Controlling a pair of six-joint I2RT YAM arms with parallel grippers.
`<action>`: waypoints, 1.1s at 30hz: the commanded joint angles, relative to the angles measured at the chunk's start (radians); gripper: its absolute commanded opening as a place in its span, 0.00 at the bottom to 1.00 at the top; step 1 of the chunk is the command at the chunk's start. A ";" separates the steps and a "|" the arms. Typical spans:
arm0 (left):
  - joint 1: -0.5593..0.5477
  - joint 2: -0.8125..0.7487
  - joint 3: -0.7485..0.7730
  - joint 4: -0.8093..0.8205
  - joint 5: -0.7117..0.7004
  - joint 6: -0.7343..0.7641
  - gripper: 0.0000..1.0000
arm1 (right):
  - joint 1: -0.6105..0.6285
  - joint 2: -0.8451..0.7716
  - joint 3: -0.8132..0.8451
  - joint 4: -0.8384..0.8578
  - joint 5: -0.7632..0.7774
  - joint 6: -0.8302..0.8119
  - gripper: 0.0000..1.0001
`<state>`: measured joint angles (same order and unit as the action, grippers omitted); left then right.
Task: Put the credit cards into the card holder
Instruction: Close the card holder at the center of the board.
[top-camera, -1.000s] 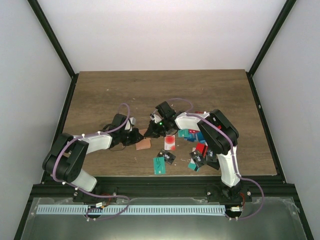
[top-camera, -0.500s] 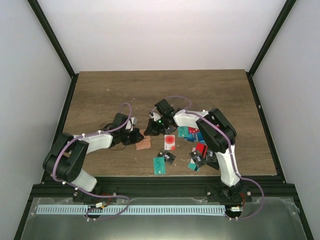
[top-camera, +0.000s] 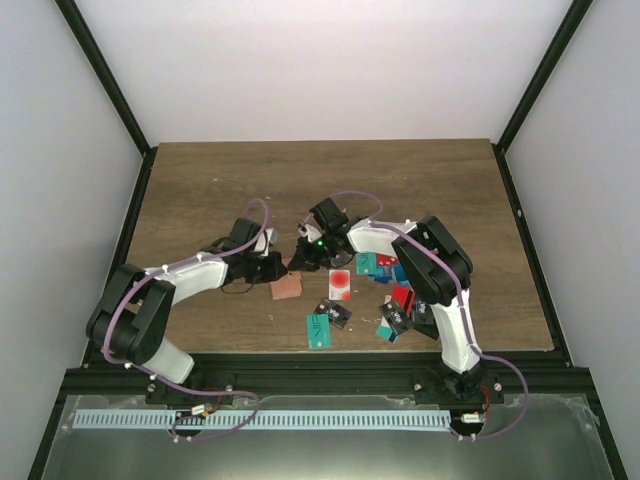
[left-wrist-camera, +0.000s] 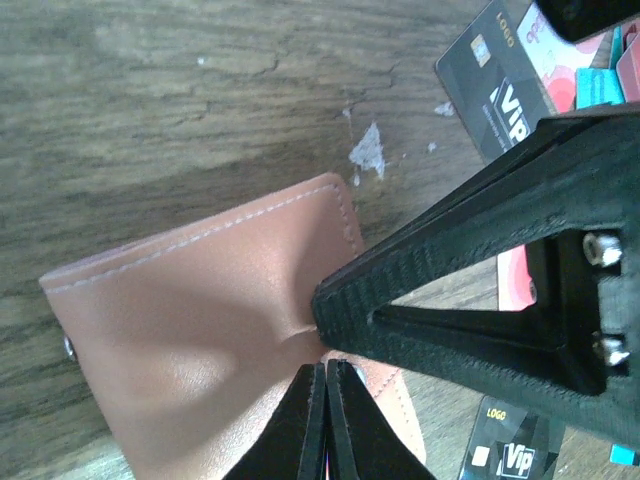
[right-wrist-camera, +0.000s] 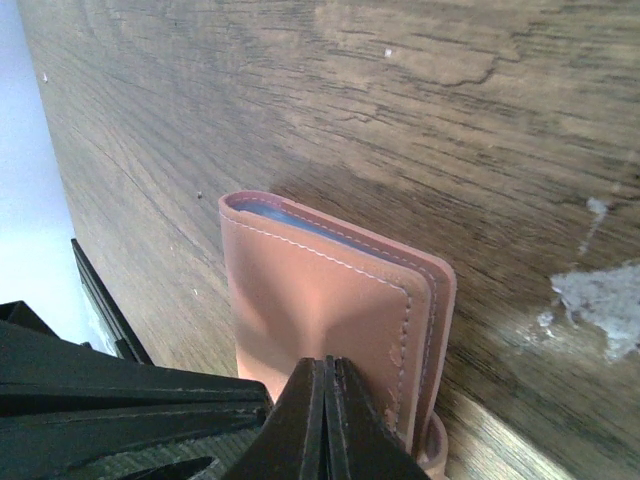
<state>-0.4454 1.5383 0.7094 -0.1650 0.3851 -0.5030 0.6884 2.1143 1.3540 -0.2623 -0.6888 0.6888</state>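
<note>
The salmon-brown card holder (top-camera: 286, 287) lies folded on the wooden table between my two arms. My left gripper (top-camera: 277, 269) is shut, its tips (left-wrist-camera: 326, 368) pressing on the holder's cover (left-wrist-camera: 190, 340). My right gripper (top-camera: 298, 262) is shut too, its tips (right-wrist-camera: 325, 364) on the same cover (right-wrist-camera: 320, 290), which dents under them. A bluish inner pocket edge shows along the holder's far side. The credit cards lie to the right: a red-and-white one (top-camera: 340, 285), a black one (top-camera: 336, 314), a teal one (top-camera: 319, 331) and a mixed pile (top-camera: 397, 295).
Black VIP cards (left-wrist-camera: 497, 92) lie on the wood just beyond the holder in the left wrist view. The right arm's fingers (left-wrist-camera: 480, 210) cross that view. Black frame rails border the table (top-camera: 330, 180) on both sides.
My left wrist has lifted and swung slightly toward the holder, which has stayed in place. The right gripper has barely moved.
</note>
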 joint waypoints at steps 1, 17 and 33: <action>-0.007 0.021 0.052 -0.046 -0.025 0.039 0.04 | -0.003 0.039 -0.014 -0.054 0.043 -0.023 0.01; -0.016 0.072 0.062 -0.091 -0.102 0.093 0.04 | -0.004 0.038 0.013 -0.052 0.026 -0.009 0.01; -0.018 -0.042 0.062 -0.107 -0.075 0.009 0.19 | -0.015 0.037 0.067 -0.063 0.017 -0.023 0.01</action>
<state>-0.4610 1.5505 0.7795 -0.2710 0.2996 -0.4599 0.6792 2.1181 1.4002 -0.3080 -0.6827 0.6868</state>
